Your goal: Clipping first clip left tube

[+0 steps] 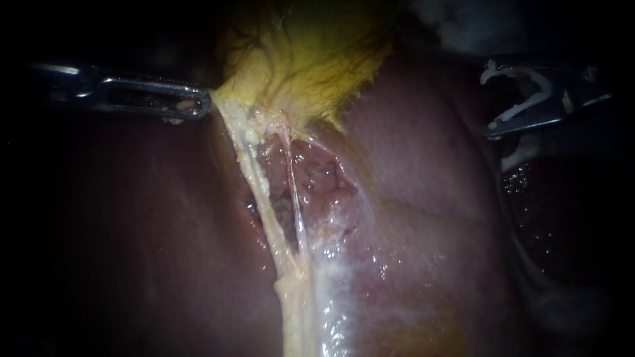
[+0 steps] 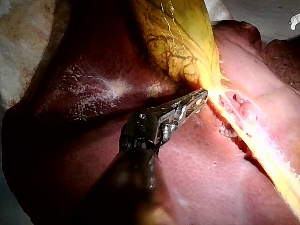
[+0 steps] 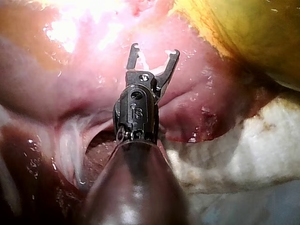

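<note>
Glistening liver (image 1: pixel 423 251), pale cloth (image 3: pixel 243 140) adj.

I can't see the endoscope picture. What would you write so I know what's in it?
My left instrument grips the lower edge of the yellow gallbladder, and two pale tubes run down from it over the reddish liver. At the right, my right instrument holds a white clip in its jaws, not touching the tubes.
</note>
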Tool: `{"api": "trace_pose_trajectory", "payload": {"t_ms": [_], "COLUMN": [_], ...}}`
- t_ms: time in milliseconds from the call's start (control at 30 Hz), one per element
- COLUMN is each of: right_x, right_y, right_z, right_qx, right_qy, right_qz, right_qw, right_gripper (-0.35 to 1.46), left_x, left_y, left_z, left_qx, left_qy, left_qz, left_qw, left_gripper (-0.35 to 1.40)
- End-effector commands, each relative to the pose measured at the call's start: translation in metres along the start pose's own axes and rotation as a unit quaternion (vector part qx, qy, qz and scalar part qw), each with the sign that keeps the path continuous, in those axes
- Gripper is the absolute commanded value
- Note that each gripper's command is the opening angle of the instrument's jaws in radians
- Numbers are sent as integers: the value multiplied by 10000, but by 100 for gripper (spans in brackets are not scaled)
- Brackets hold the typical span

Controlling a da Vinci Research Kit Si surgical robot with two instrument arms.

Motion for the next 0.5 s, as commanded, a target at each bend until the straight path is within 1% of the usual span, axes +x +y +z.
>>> {"api": "trace_pose_trajectory", "payload": {"t_ms": [33, 167, 267, 500], "right_x": [0, 1, 5, 20], "right_y": [0, -3, -9, -30], "right_z": [0, 2, 8, 35], "right_qx": [1, 104, 209, 534], "right_qy": [0, 58, 119, 349], "right_qz": [-1, 55, 164, 433], "right_qw": [10000, 9999, 9996, 9970], "right_gripper": [60, 60, 60, 60], "left_x": [0, 0, 0, 0], "left_y": [0, 0, 0, 0], "left_z": [0, 0, 0, 0], "left_qx": [-2, -2, -2, -1], "left_qy": [0, 0, 0, 0], "left_qz": [-1, -1, -1, 0], "left_qw": [10000, 10000, 10000, 10000], "left_gripper": [-35, -35, -35, -35]}}
